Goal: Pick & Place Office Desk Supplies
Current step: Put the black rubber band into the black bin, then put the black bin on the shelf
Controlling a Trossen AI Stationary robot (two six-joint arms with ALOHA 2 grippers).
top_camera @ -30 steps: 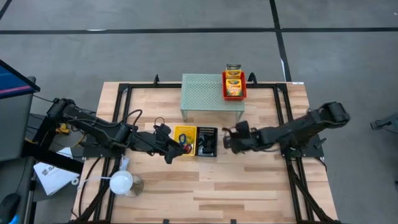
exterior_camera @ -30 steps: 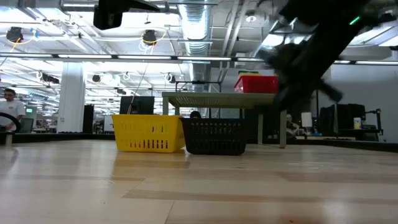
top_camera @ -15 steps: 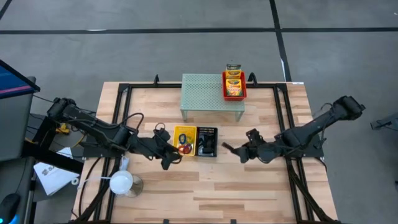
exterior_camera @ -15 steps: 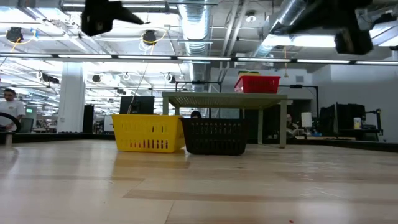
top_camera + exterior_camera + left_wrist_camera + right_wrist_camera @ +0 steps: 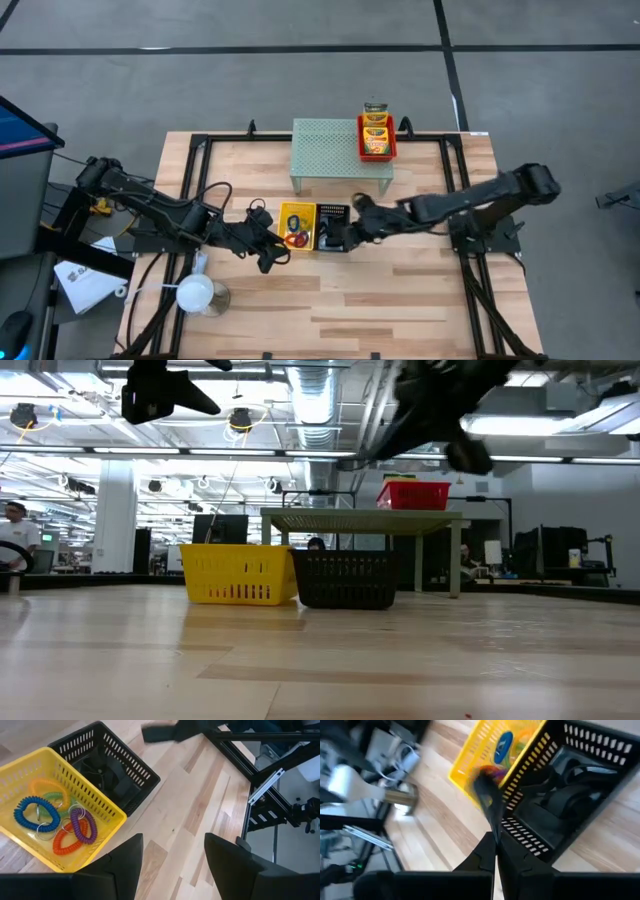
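Five coiled ring bands (image 5: 52, 822) — blue, orange, green, red, purple — lay in the one yellow basket (image 5: 107, 810) beside the one black basket (image 5: 127, 767), two crayon boxes (image 5: 376, 134) sat in the red tray (image 5: 377, 155) on the shelf (image 5: 325, 145), the left gripper (image 5: 172, 865) hung released and empty, and the right gripper (image 5: 494, 837) stood clenched over the black basket.

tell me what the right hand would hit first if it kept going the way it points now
Most likely the black basket: the shut right hand points straight at its rim, with the yellow basket just beyond. Its height above the rim is unclear, so it might pass over.
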